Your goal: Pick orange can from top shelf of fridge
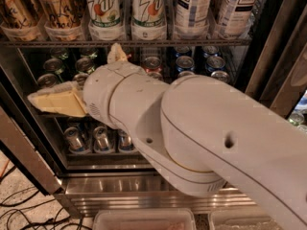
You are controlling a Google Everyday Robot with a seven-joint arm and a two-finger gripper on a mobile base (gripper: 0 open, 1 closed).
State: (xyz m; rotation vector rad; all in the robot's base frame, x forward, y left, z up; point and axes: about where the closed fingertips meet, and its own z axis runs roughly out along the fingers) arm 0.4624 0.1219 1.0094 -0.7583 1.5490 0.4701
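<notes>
Two copper-orange cans with dark scribbled lettering, one [17, 8] and another [60, 8], stand at the left end of the uppermost wire shelf in view, behind its steel front rail [144, 42]. Their tops are cut off by the frame's upper edge. My gripper [72, 78] is below that shelf, in front of the middle rack's left side inside the fridge [144, 186]. One cream finger [53, 102] points left and the other [116, 54] points up toward the rail. The fingers stand apart and hold nothing. My white arm hides much of the middle rack.
7UP bottles [103, 8] and tea bottles [192, 8] stand right of the orange cans. The middle rack holds green cans [53, 66], red cans [152, 63] and blue cans [213, 63]. Silver cans [76, 138] sit lower. Cables [24, 210] lie on the floor at left; a door frame [278, 56] stands at right.
</notes>
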